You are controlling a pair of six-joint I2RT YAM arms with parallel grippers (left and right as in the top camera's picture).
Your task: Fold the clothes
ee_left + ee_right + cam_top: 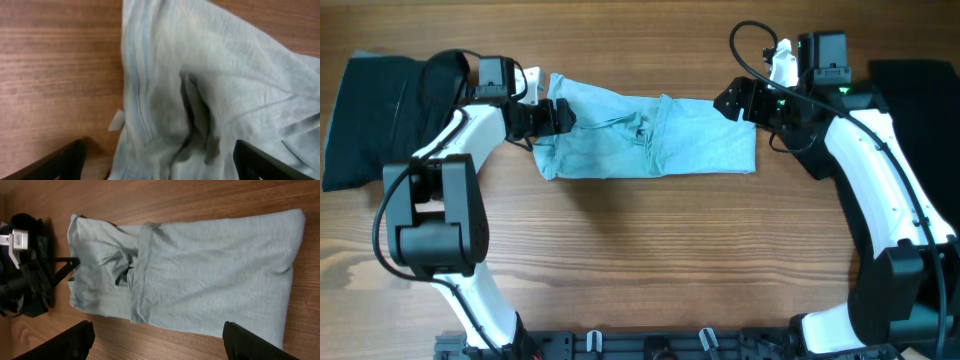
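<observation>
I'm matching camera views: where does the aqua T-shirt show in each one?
Overhead: aqua T-shirt at upper centre, stretched left to right.
Left wrist: fills the centre and right, close up.
Right wrist: spans most of the frame.
Shared landmark: the wooden table beneath it.

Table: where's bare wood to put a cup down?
The wide stretch of table in front of the blue shirt, between the left arm and right arm. Crowded along the far side: shirt, black clothes at both ends.
</observation>
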